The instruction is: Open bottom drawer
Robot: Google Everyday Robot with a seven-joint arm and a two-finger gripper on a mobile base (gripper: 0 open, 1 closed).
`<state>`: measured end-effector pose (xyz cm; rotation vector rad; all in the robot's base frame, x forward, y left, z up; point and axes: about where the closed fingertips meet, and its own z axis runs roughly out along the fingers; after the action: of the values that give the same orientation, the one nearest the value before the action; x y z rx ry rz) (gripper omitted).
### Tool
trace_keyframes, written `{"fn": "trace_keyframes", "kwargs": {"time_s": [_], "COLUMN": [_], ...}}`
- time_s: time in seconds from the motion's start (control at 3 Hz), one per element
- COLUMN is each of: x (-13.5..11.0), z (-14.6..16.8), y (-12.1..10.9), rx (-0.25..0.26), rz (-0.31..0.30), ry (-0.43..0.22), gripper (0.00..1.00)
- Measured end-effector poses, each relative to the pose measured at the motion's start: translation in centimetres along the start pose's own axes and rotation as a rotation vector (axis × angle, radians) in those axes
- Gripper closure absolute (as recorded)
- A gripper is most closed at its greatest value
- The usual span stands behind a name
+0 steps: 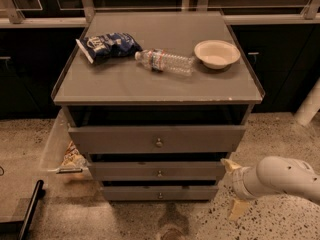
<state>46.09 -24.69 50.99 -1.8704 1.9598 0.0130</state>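
The grey cabinet (150,84) has three drawer fronts, each with a small round knob. The bottom drawer (130,193) is the slimmest front, lowest, just above the floor, and its knob (160,195) sits at centre. It looks closed or nearly closed. My gripper (233,186) is at the lower right, beside the right ends of the middle drawer (125,171) and bottom drawer. Its two cream fingers (230,164) are spread apart and hold nothing. It is well to the right of the knob and does not touch it.
On the cabinet top lie a blue chip bag (107,45), a plastic water bottle (166,61) and a white bowl (216,53). The top drawer (115,140) juts out slightly. A clear bin (52,146) with snack packs stands at the left. A black bar (27,209) lies on the floor.
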Motion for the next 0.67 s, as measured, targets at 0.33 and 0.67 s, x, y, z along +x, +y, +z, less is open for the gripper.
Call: {"fn": "trace_keyframes", "kwargs": {"time_s": [0.33,0.67], "x": [0.0,0.5], "z": [0.0,3.2], "y": [0.0,0.2], "rx": [0.0,-0.012], "rz": [0.0,0.019], "ry": [0.0,-0.003], "gripper": [0.0,0.0]}}
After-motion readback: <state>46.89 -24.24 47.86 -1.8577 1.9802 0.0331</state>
